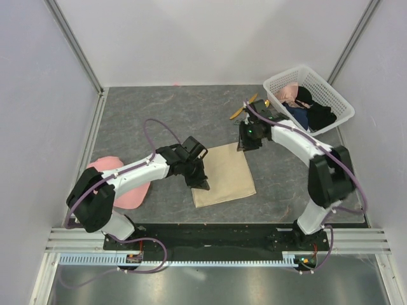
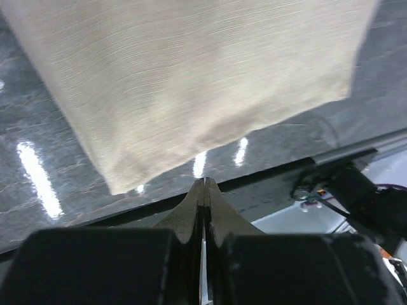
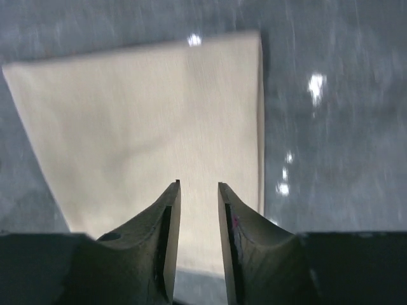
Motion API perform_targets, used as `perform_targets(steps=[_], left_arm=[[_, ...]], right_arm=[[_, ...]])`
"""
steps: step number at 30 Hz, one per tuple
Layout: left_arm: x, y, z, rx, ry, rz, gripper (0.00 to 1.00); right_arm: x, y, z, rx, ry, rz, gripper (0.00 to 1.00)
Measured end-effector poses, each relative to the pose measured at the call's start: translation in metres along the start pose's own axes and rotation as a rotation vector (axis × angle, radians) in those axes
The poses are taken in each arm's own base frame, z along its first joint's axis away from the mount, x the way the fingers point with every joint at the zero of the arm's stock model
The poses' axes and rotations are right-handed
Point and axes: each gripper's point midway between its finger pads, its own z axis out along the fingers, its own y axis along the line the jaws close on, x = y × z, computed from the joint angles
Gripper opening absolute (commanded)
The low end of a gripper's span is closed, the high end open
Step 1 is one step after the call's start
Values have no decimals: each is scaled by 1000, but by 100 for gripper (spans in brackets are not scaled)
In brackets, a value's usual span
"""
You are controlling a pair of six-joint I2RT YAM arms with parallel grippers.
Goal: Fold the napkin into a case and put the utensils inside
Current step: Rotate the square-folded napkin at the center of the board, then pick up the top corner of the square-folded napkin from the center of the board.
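Fingers of the left gripper (image 1: 202, 183) look pressed together in the top external view, their tip at the napkin's left edge, though this view does not show whether cloth is caught there. The napkin (image 1: 224, 173) lies flat on the table (image 1: 159, 114) between the two arms as a neat rectangle, so at least one fold appears done. The right gripper (image 1: 245, 145) hangs over its far right corner. The utensils (image 1: 241, 110) lie well apart from the cloth, just beside the white basket (image 1: 337, 101) and partly hidden by the right arm; neither is inside anything yet. A pink cap (image 1: 124, 190) sits off to the left.

From the left wrist, the two fingers (image 2: 194, 210) are clenched tight with nothing between them, and the napkin's near edge lies just ahead of the tips, apart from them.

From the right wrist, the fingers (image 3: 166, 222) stand released with a clear gap, empty, above the folded cloth, whose right edge runs straight. The picture is blurred, so finer creases cannot be told.

Judging by this, the folding is underway or nearly finished, while picking up the utensils and slipping them in is all left to do.
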Motion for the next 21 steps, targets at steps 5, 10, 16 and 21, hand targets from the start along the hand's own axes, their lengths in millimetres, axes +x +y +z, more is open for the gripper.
perform_targets(steps=[5,10,16,21], left_arm=[[-10,-11,-9,34,-30,28,2],[-16,2,0,-4,-18,37,2],[-23,10,2,-17,-22,46,3],[-23,11,2,-14,-19,63,3]], right_arm=[[61,-16,-50,-45,35,76,40],[131,-29,-44,-52,171,151,38],[170,-42,-33,-30,266,221,36],[166,-41,-30,-36,250,222,33]])
